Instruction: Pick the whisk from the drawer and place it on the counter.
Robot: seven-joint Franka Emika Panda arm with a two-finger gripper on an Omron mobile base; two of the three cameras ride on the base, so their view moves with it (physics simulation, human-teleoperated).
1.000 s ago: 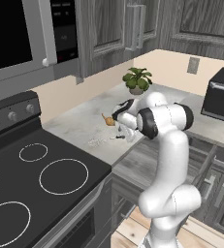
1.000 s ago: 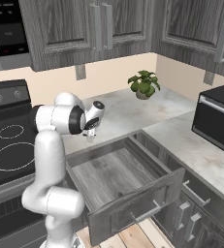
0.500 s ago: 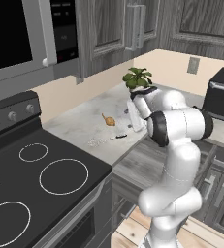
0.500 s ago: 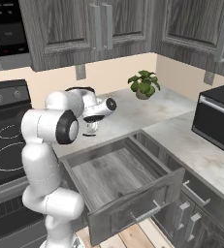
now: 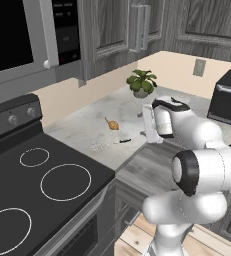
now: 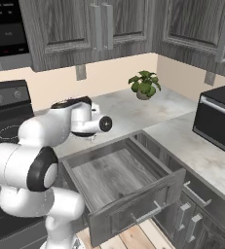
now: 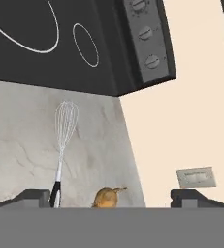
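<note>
The whisk [image 5: 111,144] lies flat on the table [image 5: 87,131], near the black stove [image 5: 42,185] and just beside a small orange lump [image 5: 114,125]; so the job looks done. The drawer [image 6: 115,176] is open with nothing in it. The whisk's long side runs along the table's near edge; its wire head points toward the stove, its handle away. The jaws [image 7: 111,197] are spread wide and hold nothing.

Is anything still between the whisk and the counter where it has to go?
No. The whisk already lies flat on the counter, beside the small orange-brown lump. The gripper is open and holds nothing.
</note>
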